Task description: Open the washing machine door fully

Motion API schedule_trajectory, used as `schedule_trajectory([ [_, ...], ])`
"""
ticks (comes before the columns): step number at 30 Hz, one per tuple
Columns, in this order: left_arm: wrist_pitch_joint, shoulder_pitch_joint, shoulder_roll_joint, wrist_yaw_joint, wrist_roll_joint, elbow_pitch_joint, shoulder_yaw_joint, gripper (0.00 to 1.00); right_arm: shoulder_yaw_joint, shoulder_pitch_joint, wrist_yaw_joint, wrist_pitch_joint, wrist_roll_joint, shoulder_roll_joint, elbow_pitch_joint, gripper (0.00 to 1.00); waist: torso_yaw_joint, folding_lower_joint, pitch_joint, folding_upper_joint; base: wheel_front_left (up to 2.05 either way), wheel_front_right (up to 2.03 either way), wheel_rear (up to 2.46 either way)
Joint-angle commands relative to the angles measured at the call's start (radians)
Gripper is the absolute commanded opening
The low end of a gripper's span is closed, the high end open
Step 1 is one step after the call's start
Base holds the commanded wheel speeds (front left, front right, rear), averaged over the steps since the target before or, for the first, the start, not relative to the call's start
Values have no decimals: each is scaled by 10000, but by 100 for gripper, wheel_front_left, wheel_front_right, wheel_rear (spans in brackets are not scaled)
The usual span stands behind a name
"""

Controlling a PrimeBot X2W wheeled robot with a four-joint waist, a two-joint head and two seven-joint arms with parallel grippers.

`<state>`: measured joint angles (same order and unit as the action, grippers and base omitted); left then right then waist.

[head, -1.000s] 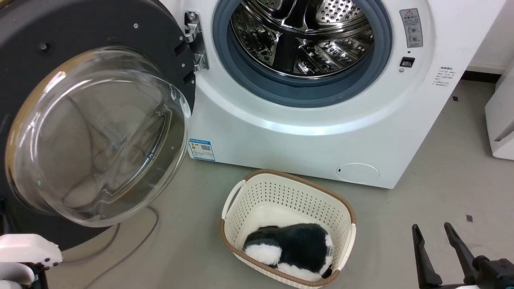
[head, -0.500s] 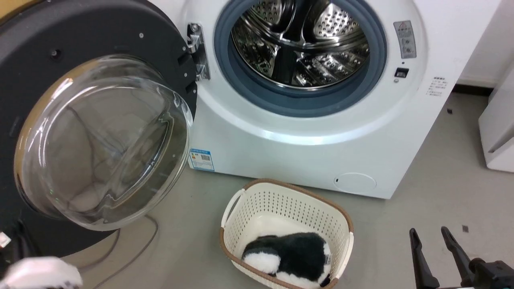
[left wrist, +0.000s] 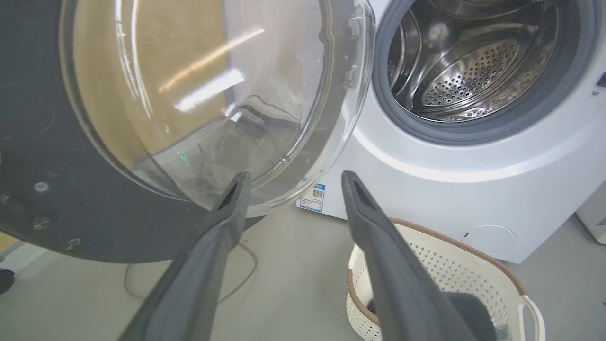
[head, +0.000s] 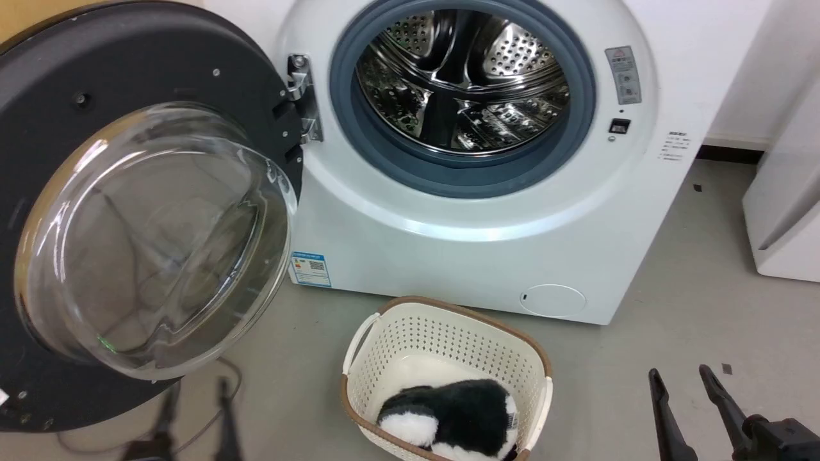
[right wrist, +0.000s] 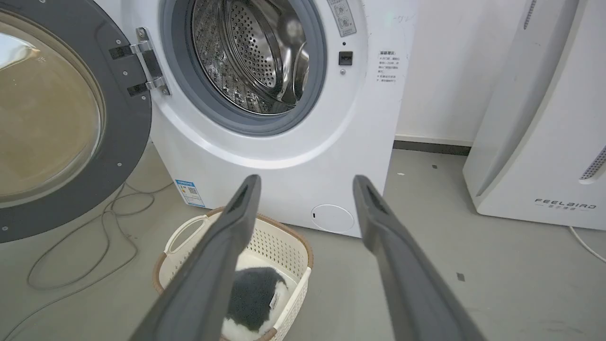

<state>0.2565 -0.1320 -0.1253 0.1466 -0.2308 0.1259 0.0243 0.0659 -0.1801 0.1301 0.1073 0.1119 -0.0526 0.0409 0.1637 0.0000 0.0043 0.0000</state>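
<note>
L pincer (left wrist: 293,182) & R pincer (head: 679,373) both spread apart, empty; washing machine door (head: 128,57) stands wide open, drum (head: 461,83) exposed

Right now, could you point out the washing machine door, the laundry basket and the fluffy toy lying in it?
washing machine door (head: 147,237): head view, on its bulging clear glass bowl.
laundry basket (head: 448,330): head view, on its perforated back wall.
fluffy toy (head: 461,406): head view, on its black furry back.
</note>
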Motion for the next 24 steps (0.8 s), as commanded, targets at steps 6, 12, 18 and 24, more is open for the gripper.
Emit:
schedule_trajectory([
  [6,-79,266,78,-472,828,-17,-1331,100,-45,-92,6,-119,-325,24,176,100,-413,0,-60,0,0,0,0],
  [12,-320,686,176,-524,1032,118,-1818,100,-60,-97,6,-219,-749,24,419,100,-928,0,-121,0,0,0,0],
  [18,-426,933,68,-441,1172,115,-1909,100,-53,-189,6,-358,-1004,24,660,100,-1393,0,-130,0,0,0,0],
  [24,-450,1009,10,-331,1128,60,-1850,100,-118,-219,6,-408,-992,24,703,100,-1634,0,-114,0,0,0,0],
])
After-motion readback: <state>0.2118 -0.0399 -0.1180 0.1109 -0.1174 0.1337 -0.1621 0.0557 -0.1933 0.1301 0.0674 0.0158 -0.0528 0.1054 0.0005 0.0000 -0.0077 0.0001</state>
